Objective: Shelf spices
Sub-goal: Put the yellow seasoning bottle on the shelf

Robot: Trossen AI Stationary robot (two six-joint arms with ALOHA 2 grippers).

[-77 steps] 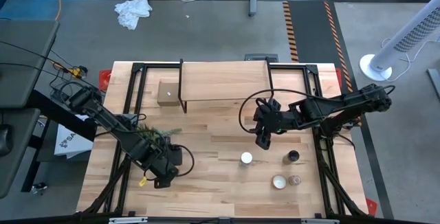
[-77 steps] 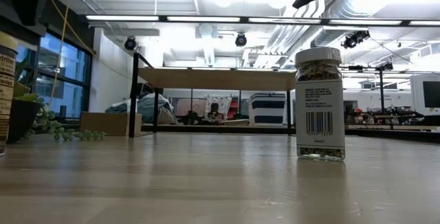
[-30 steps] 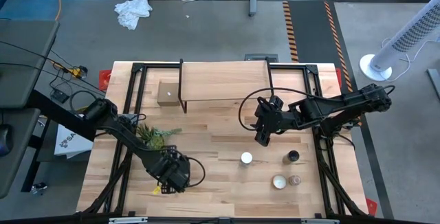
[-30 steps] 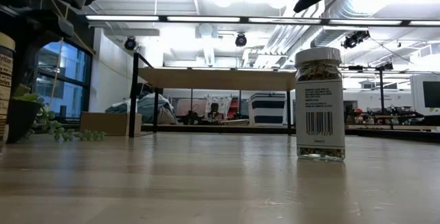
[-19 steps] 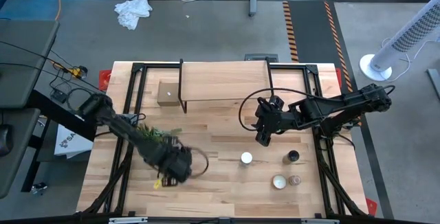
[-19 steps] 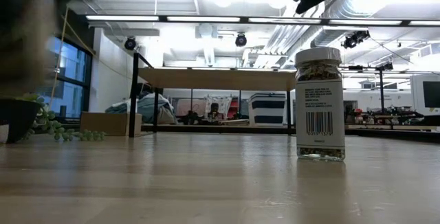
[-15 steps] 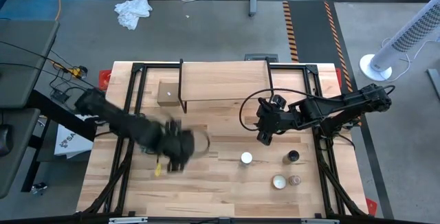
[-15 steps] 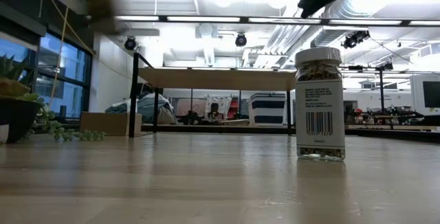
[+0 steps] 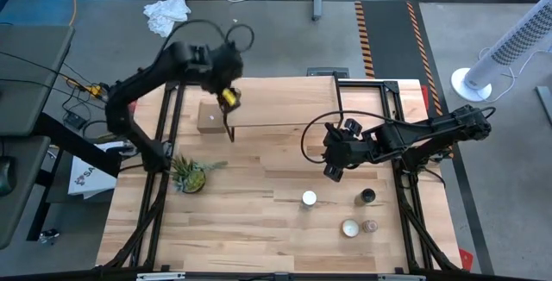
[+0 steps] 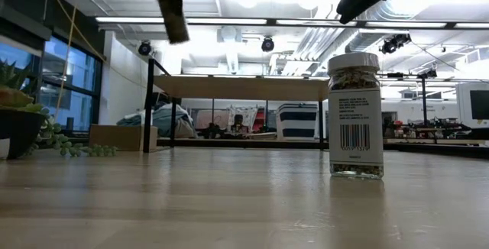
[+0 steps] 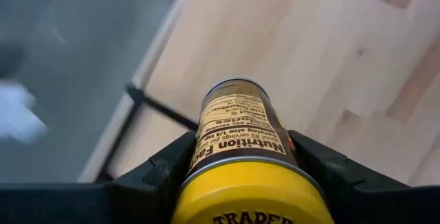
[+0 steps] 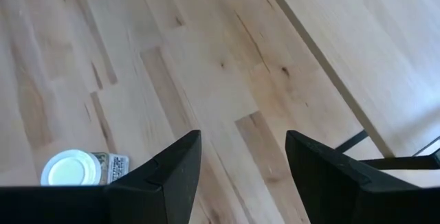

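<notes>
So the shelf is the landmark: the left tool hangs over its left end, clamped on the mustard-yellow jar, long axis along the fingers. Right tool waits in front, open, empty.

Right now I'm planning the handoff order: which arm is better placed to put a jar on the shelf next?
The left. Its gripper already holds the yellow jar above the shelf's left end. The right gripper hangs open and empty over the table.
</notes>
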